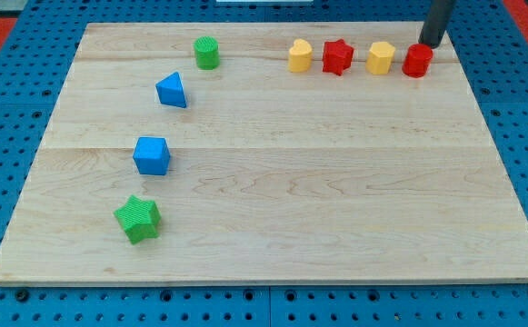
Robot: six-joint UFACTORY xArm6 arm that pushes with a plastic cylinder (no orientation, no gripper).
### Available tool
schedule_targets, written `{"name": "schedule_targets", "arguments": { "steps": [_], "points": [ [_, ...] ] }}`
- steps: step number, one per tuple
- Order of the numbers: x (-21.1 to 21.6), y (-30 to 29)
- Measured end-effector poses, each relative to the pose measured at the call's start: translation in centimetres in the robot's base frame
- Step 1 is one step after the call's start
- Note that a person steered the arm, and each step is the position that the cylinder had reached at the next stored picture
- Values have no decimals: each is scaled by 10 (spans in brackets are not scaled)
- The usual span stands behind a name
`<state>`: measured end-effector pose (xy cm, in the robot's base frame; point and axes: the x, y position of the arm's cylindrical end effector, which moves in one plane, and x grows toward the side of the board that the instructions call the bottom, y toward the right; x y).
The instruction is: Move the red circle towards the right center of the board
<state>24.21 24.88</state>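
Note:
The red circle (417, 61) stands near the board's top right corner, the rightmost of a row of blocks. My tip (428, 44) is just above and slightly right of it, touching or nearly touching its top edge. The rod comes down from the view's top. The wooden board (282, 182) fills most of the view.
In the top row, left of the red circle: a yellow hexagon (381, 57), a red star (337, 56), a yellow heart (300, 55). A green cylinder (206, 53), a blue triangle (172, 90), a blue cube (152, 155) and a green star (138, 219) lie on the left side.

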Motion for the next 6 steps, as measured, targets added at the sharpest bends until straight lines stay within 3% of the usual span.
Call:
{"name": "schedule_targets", "arguments": {
  "steps": [4, 6],
  "points": [
    [0, -5],
    [43, -31]
  ]
}}
